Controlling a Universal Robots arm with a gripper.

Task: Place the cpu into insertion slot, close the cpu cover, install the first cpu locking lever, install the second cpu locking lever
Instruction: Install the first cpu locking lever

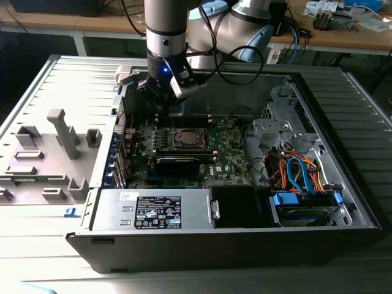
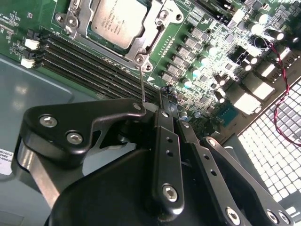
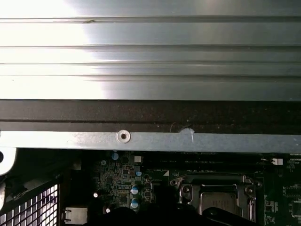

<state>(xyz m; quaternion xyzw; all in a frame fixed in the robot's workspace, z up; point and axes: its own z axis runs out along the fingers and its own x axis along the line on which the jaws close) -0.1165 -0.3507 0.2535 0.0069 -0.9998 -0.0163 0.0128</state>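
The cpu [image 2: 117, 19] lies flat in the insertion slot [image 1: 187, 138] on the green board, its silver top showing. The cpu cover [image 2: 153, 40] is down around it as a metal frame; the frame also appears in the first wrist view [image 3: 221, 195]. A thin wire locking lever [image 2: 142, 82] rises from the socket's corner toward my gripper. My gripper [image 2: 167, 94] hangs above the board beside the socket, its black fingers [image 2: 165, 136] together at the tip. The lever runs next to the fingers; I cannot tell whether they touch. In the exterior view the gripper [image 1: 160, 101] hovers just to the socket's left.
Long black memory slots [image 2: 84, 61] lie beside the socket. A black card [image 1: 177, 162] sits in front of it. The power supply [image 1: 153, 211] and a drive cage with blue and orange cables [image 1: 300, 177] fill the case front. The case wall [image 3: 150, 136] is close by.
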